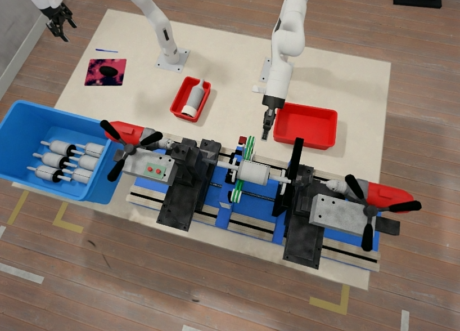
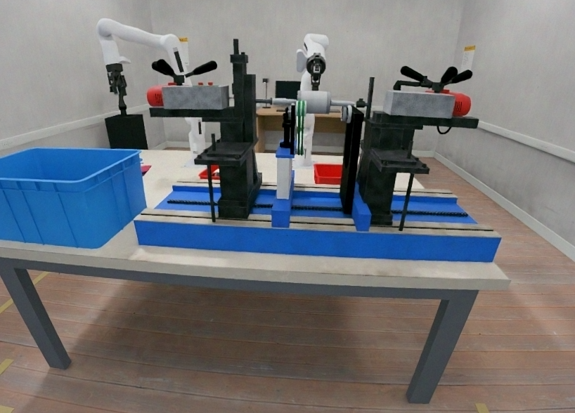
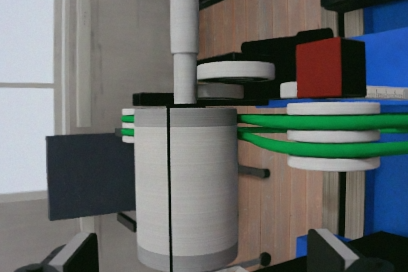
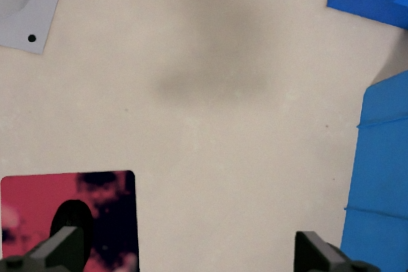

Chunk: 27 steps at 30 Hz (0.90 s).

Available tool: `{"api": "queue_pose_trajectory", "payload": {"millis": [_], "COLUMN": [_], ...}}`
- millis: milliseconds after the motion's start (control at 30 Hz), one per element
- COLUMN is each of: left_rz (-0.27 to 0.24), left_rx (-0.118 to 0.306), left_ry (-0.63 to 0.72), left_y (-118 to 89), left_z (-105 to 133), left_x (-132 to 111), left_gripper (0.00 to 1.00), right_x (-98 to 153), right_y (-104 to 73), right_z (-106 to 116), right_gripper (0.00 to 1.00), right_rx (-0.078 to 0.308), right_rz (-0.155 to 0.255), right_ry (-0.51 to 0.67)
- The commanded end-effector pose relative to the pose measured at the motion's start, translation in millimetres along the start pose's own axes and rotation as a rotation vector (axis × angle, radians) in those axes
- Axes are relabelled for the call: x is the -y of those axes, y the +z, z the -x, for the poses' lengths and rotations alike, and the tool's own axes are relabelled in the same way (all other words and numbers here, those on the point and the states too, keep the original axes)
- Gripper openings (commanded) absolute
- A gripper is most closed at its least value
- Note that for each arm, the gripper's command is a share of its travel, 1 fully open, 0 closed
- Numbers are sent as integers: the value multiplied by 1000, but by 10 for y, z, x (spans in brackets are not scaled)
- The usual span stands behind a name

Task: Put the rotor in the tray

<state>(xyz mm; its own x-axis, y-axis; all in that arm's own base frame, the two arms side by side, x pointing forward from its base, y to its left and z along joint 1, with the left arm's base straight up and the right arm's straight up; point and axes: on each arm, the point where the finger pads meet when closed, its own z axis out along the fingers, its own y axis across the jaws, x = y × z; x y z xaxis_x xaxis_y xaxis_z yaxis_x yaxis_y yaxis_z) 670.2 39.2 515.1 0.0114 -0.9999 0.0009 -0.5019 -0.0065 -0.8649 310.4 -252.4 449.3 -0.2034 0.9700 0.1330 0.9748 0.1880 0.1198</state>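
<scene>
The white-grey rotor (image 1: pixel 253 171) (image 2: pixel 313 101) (image 3: pixel 200 186) lies level on the balancing machine (image 1: pixel 256 213) (image 2: pixel 315 246), its thick body between the supports and beside the green belt. My left gripper (image 1: pixel 264 138) (image 2: pixel 315 87) (image 3: pixel 203 255) is open and empty, a short way from the rotor on its tray side; the rotor body shows ahead between the fingers in the left wrist view. The empty red tray (image 1: pixel 304 142) (image 2: pixel 327 173) stands behind the machine. My right gripper (image 1: pixel 70 32) (image 2: pixel 123 112) (image 4: pixel 189 253) is open and empty, high over the far-left table end.
A smaller red tray (image 1: pixel 177 98) holds a bottle-shaped grey object (image 1: pixel 195 97). A blue bin (image 1: pixel 89 191) (image 2: pixel 60 213) holds several rotors. A tall black plate (image 1: pixel 296 156) (image 2: pixel 351 167) and dark posts flank the rotor. A mouse (image 1: pixel 108 71) lies on a pink mat (image 1: pixel 120 64) (image 4: pixel 30 186).
</scene>
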Motion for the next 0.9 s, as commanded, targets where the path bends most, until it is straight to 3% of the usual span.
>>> {"api": "queue_pose_trajectory", "payload": {"millis": [0,867], "left_rz": [-2,-2], "left_rx": [1,1], "left_ry": [0,0], "left_y": [74,541], "left_z": [-1,-1], "left_x": [24,80], "left_gripper": [1000,1000], "right_x": [-1,-1], "right_y": [-7,-7], "right_z": [-1,-1], "right_gripper": [1000,1000], "right_rx": [2,2], "right_rz": [1,1], "right_ry": [0,0]}}
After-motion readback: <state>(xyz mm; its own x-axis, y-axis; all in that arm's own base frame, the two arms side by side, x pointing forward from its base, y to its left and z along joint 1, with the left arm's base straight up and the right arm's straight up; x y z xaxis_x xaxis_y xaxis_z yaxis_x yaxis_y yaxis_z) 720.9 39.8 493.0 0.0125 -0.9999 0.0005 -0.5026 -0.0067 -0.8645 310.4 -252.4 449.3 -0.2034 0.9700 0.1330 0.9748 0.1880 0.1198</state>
